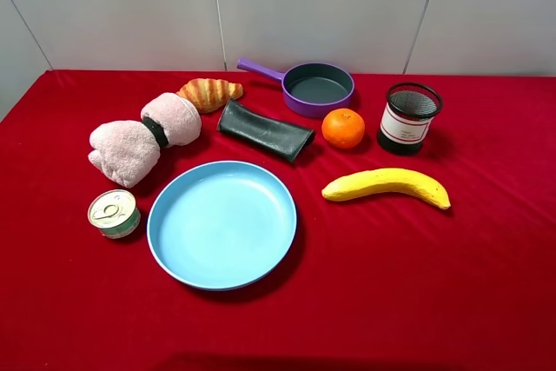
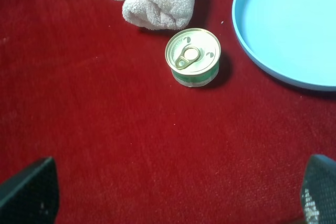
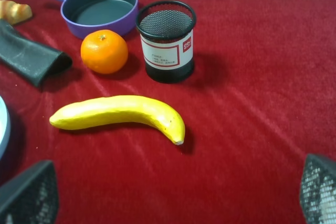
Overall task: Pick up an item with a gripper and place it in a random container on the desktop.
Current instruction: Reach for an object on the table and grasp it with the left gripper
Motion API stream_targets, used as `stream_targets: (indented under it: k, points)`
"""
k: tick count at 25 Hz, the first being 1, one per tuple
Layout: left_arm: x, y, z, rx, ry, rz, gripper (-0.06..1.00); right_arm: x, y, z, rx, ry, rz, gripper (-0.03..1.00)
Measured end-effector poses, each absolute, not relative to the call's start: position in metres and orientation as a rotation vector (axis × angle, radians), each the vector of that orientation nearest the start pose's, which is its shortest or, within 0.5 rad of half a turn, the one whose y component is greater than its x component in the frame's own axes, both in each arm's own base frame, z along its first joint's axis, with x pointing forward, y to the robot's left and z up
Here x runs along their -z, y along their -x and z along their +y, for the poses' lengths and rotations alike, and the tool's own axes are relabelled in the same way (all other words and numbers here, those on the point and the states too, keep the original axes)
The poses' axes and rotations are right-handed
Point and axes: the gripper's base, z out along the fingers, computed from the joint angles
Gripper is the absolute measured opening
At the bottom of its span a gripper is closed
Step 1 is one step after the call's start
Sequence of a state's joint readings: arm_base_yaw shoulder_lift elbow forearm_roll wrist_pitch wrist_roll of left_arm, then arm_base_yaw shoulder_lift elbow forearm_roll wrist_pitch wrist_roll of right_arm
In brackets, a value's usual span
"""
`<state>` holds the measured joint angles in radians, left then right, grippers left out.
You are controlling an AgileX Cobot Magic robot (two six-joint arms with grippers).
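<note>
Nearest, the blue plate (image 1: 221, 223) sits bare on the counter (image 1: 434, 284). Pink towel (image 1: 143, 138) lies far-left of it, beyond the can (image 2: 192, 56) from the left end effector (image 2: 178, 192); it and the right end effector (image 3: 178, 192) gape wide.

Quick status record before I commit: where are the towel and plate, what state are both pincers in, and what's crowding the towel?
towel: pink rolled towel lying on the red desktop, not gripped
plate: blue plate empty, beside the towel
left: left pincer open, holding nothing, tin can ahead of it
right: right pincer open, holding nothing, banana ahead of it
near towel: tin can, croissant, dark pouch
</note>
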<state>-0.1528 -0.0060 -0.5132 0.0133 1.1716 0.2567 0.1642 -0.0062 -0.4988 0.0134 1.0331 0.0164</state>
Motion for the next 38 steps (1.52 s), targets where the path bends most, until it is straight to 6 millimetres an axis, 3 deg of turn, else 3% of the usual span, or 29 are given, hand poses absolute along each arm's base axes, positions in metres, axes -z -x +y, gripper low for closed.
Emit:
stream_targets:
  k: [38]
  points:
    - [-0.2721,0.0122,0.0019,-0.07,-0.451,2.089,0.91,-0.2792,0.0047,0.0003,-0.131,0.149,2.009,0.69]
